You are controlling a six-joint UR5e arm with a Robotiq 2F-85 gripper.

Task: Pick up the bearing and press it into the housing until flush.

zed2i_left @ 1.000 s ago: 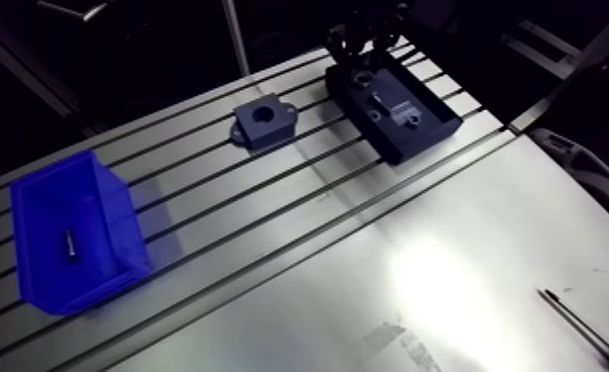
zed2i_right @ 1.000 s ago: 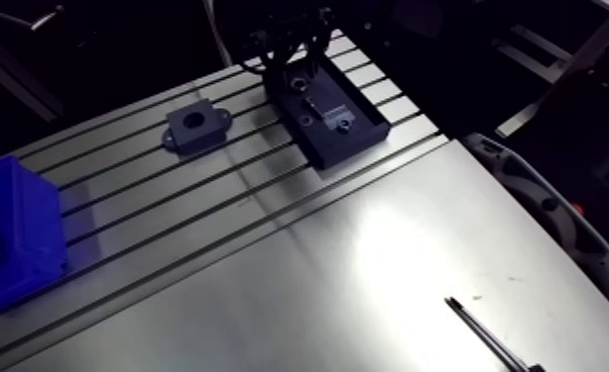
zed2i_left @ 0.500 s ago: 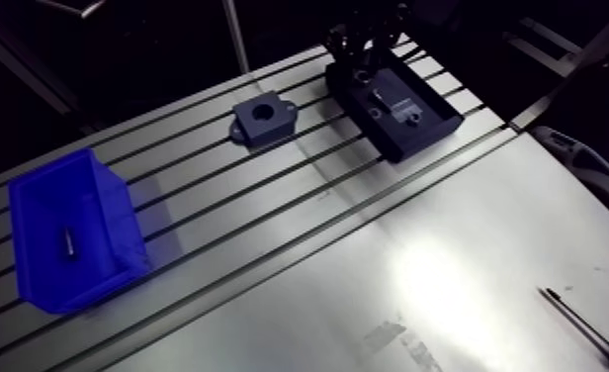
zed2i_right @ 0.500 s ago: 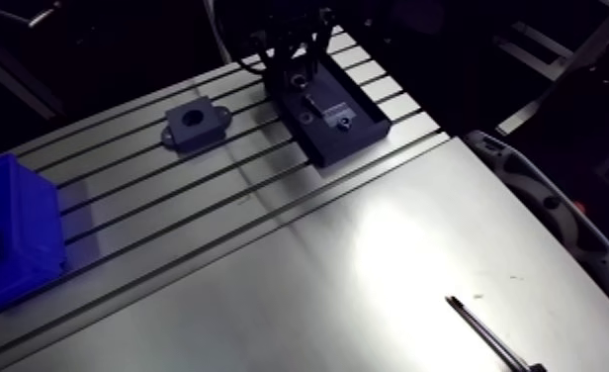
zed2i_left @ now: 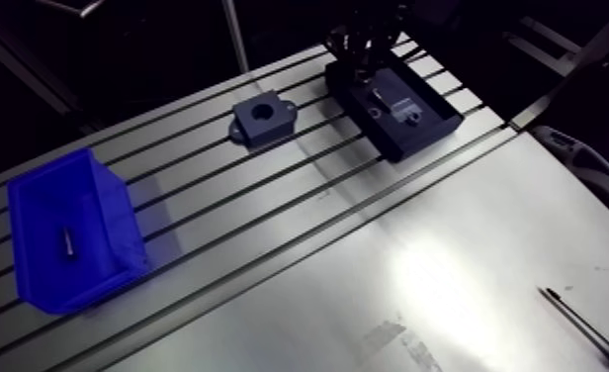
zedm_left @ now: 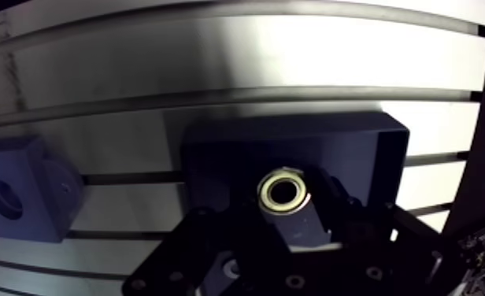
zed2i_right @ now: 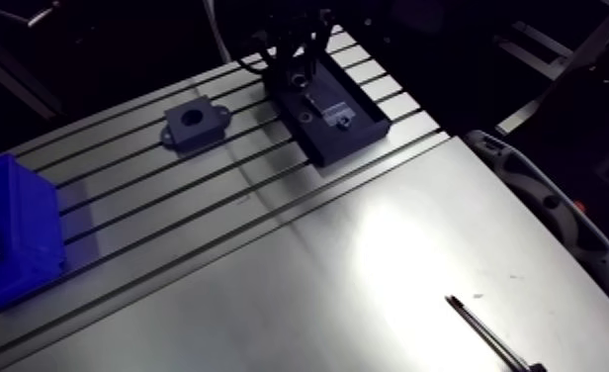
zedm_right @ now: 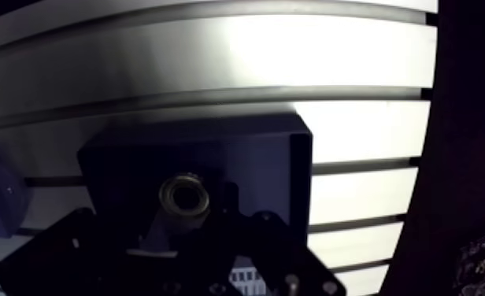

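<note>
- Table [zed2i_left: 447,267]: slotted aluminium, with a smooth plate at the near side; everything else lies on it.
- Bin [zed2i_left: 86,289]: blue and open-topped, at one end of the slotted part, well apart from the other pieces.
- Tray [zed2i_left: 422,143]: dark, shallow and walled, lying across the slots at the far end from the bin. Small parts lie on its floor.
- Gripper [zed2i_left: 360,65]: hangs low over the tray's far end. In the wrist view its jaws are spread, one to each side of the bearing. They are dark against the dark tray, so it cannot be told whether either one touches the ring.
- Housing [zed2i_left: 262,121]: a dark block with side lugs and a round bore facing up, the bore unfilled. It sits on the slots between bin and tray, nearer the tray, touching neither.
- Tool [zed2i_left: 577,325]: slender and dark, lying on the smooth plate near the table's edge.
- Bearing [zedm_left: 285,191]: a bright metal ring lying flat on the tray floor, between the jaws.
- Pin [zed2i_left: 68,240]: small and pale, on the bin's floor.
</note>
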